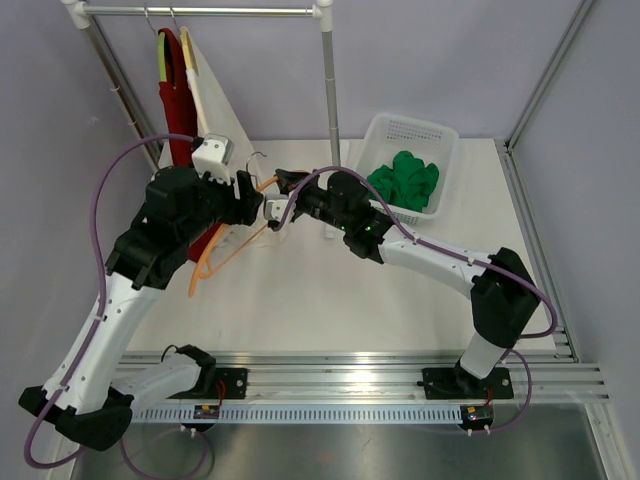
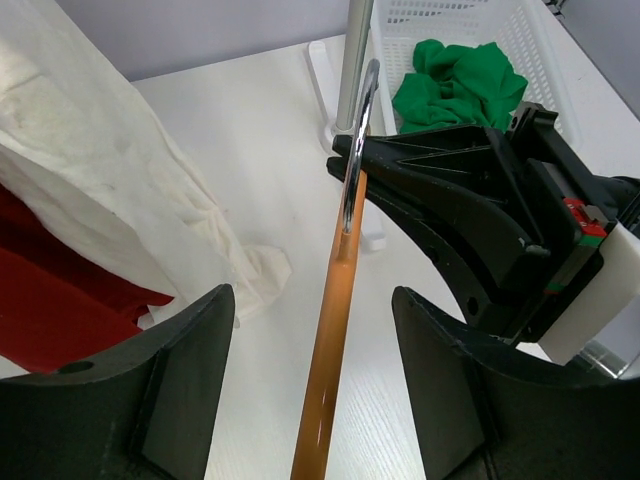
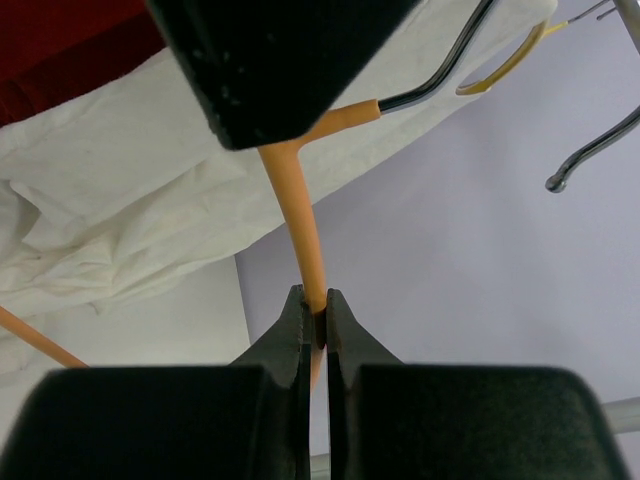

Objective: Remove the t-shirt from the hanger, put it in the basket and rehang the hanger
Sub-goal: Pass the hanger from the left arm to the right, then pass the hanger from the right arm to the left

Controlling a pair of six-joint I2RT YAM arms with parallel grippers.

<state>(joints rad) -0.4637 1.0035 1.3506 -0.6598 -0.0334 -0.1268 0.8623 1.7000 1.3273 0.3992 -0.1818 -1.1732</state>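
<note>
While only the right gripper (image 3: 313, 320) has hold of the orange hanger (image 2: 335, 300), jaws pressed together on one shoulder beside its neck, the whole thing hangs on one narrow pinch, and that is what I would watch. The left gripper (image 2: 308, 330) stands with its jaws wide apart on either side of the orange bar, touching nothing, so it gives no support. If the right arm swings or tilts, the hanger could pivot in that pinch or slip out and drop onto the table (image 1: 330, 300). Its metal hook sits close to the cream garment and could catch there. Its lower end lies near the hem of the cream garment (image 1: 215, 100), where it could snag. The hanger looks bare from where I stand. The green t-shirt (image 1: 405, 180) lies crumpled in the white basket (image 1: 420, 128) at the far right (I take it for the task's shirt, though nothing proves it). By my count there are two arms, one basket and three garments. One garment is green in the basket, and a red garment (image 1: 178, 110) and the cream one hang on the rail (image 1: 200, 11). There are three hangers, the orange one in the grip and one inside each hanging garment.
</note>
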